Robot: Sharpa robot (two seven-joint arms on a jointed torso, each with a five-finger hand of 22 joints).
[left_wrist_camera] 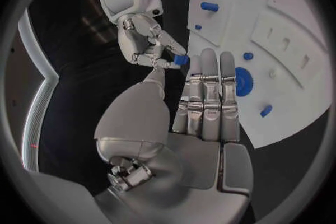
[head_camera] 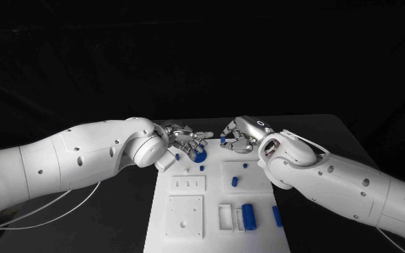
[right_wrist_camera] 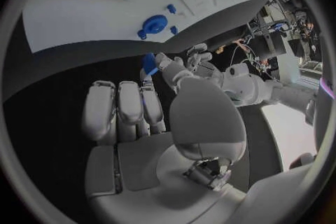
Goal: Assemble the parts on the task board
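Blue parts [head_camera: 248, 215] on white task board [head_camera: 185, 229] — round gear [head_camera: 200, 156] farther back.

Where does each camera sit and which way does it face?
Head view: on the head, looking down at the task board; both arms show.
Left wrist view: behind the left hand, facing board and the right hand pinching a blue part.
Right wrist view: behind the right hand, facing board and left hand.
All three share the blue gear.

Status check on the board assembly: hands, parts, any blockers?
Right hand pinching a blue part near the task board's far end. Left hand holding nothing, fingers straight, by the blue gear. No obstruction seen.
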